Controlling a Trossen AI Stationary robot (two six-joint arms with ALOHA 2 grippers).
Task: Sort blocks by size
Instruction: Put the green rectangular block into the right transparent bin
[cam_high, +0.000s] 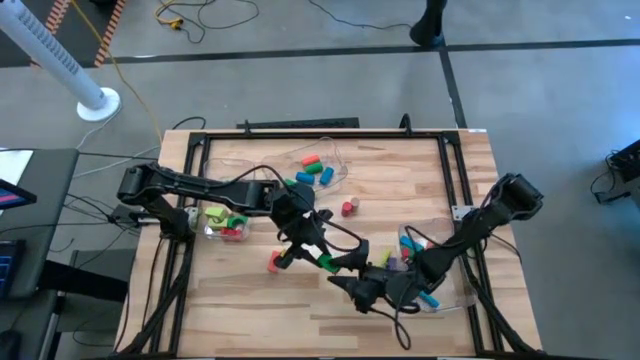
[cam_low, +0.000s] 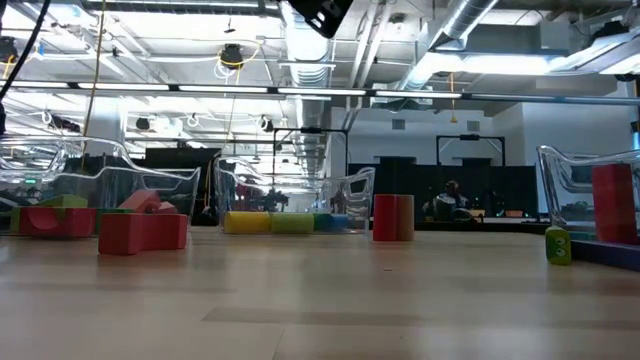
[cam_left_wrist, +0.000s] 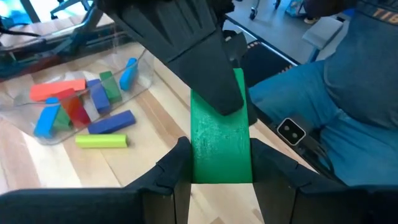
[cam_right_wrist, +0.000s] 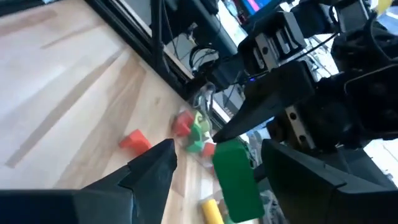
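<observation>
Green block (cam_left_wrist: 221, 146) sits squeezed between the left gripper (cam_left_wrist: 221, 171) fingers, low in the middle of the high view (likely a handover). Right gripper (cam_right_wrist: 217, 165) waits wide open and empty around it, ready to take it.

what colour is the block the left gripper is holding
Green; the block shows best in the left wrist view, clamped in the left gripper.

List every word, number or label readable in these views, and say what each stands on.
"TIB": letters cut off by the picture's edge, on a dark surface beyond the table, in the left wrist view.
Mark on the yellow-green cylinder in the low view: too small to read.
Nothing else readable.
</observation>
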